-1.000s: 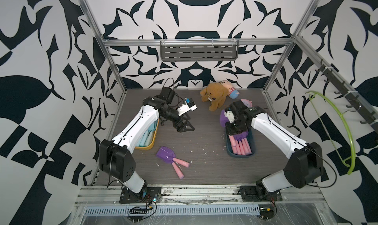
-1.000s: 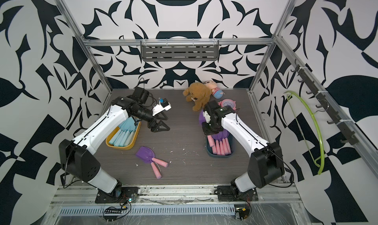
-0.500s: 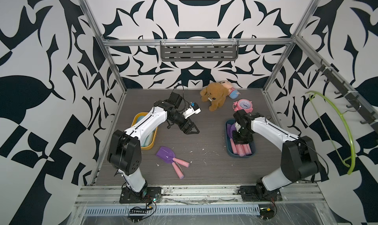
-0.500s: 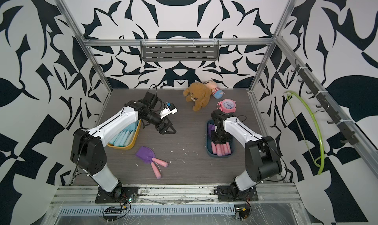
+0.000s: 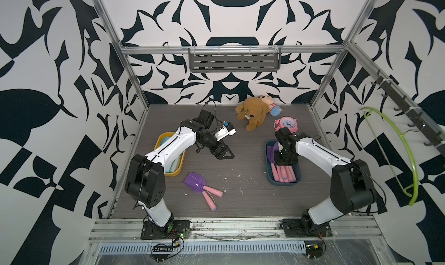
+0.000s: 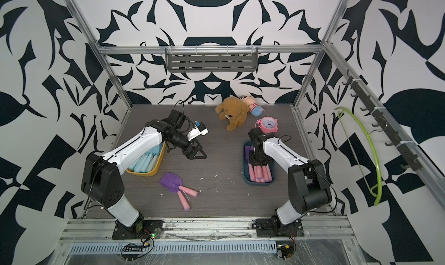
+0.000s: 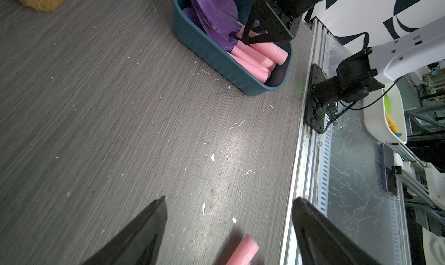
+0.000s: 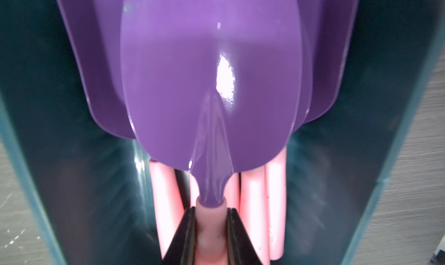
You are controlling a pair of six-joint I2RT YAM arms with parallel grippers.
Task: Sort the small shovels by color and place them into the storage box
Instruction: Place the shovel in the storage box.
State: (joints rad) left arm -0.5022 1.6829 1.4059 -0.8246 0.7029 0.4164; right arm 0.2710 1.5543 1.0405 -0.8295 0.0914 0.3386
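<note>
"Right wrist view: what is the right gripper [image 8: 210,209] doing?"

"Its jaws are clamped on the pink handle neck of a glossy purple plastic toy shovel [image 8: 209,78]. A second ago that arm carried it high above the table. Now it has come down, and the shovel lies inside the dark teal plastic storage box [image 8: 29,155], on top of other purple blades and pink handles [image 8: 274,194]."

"So this placing is nearly done?"

"I judge so. Only the release is left, since the jaws have not parted."

"And the left gripper [image 5: 225,155]?"

"Jaws wide apart, nothing between them. It hovers beside the yellow plastic box [image 5: 175,173], toward the middle of the table. The left wrist view shows bare grey tabletop between the jaws and one pink handle end [image 7: 243,251] close by."

"Belonging to what?"

"Two loose purple shovels with pink handles [image 5: 196,182]. Their blades overlap, and they lie on the near side of the table, closer to the yellow box. They are probably the next picks."

"What do the boxes hold?"

"The yellow box on the left holds only light blue shovels [image 6: 144,161], packed side by side. The teal box on the right holds only purple-and-pink ones. Far back, a brown plush dog [image 5: 252,114] and a pink alarm clock [image 5: 286,123] stand apart."
</note>
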